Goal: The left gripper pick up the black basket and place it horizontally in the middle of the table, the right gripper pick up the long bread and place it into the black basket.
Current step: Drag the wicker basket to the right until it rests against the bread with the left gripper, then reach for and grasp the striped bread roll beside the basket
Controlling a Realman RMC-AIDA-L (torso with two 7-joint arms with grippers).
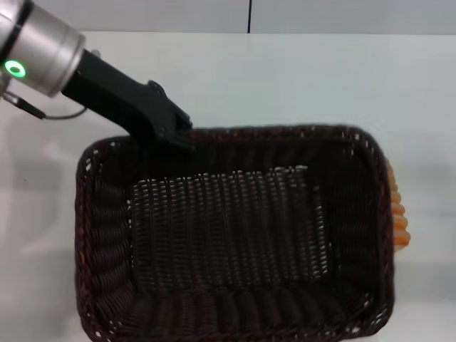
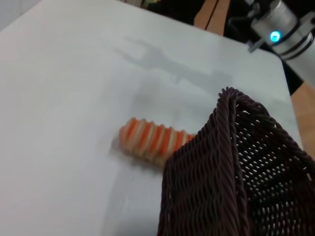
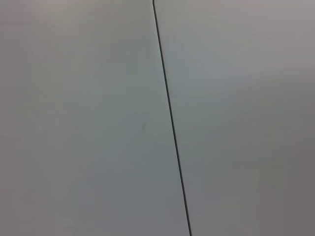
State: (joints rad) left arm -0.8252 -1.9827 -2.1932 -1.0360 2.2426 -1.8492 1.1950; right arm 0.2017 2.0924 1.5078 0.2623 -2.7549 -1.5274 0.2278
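Black basket (image 1: 228, 235) fills the near middle of our head view, held off the white worktop (image 1: 285, 78) and tilted in the left wrist view. At three o'clock the long bread (image 2: 152, 140) lies on the worktop, just beside its wall. At eleven o'clock our left pincer (image 1: 174, 132) grips the basket's rim.
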